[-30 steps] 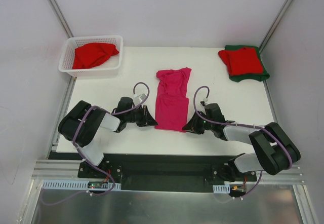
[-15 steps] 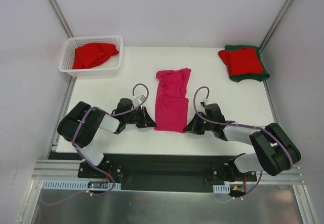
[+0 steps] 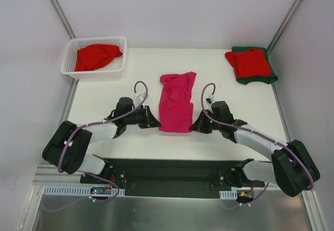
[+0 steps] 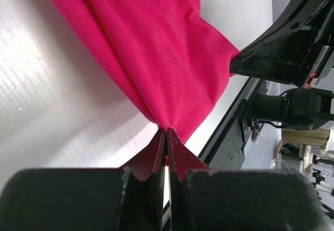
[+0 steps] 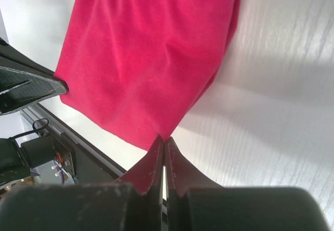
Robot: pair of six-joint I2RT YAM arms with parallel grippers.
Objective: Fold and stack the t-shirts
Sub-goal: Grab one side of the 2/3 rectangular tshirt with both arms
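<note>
White tabletop (image 3: 104, 92) is carrying everything, and the magenta t-shirt (image 3: 176, 101) is lying mid-table with its hem toward the near edge. Both the left gripper (image 3: 156, 124) and the right gripper (image 3: 192, 128) are pinching a near corner of it, jaws pressed together on just a sliver of cloth. My worry is that a bite this thin is going to slip if one arm is lifting faster, leaving the fold crooked. Bare room is lying toward the far edge. The folded stack (image 3: 250, 64) is sitting in the far right corner, and the basket (image 3: 93, 74) holding a red shirt (image 3: 96, 56) in the far left.
</note>
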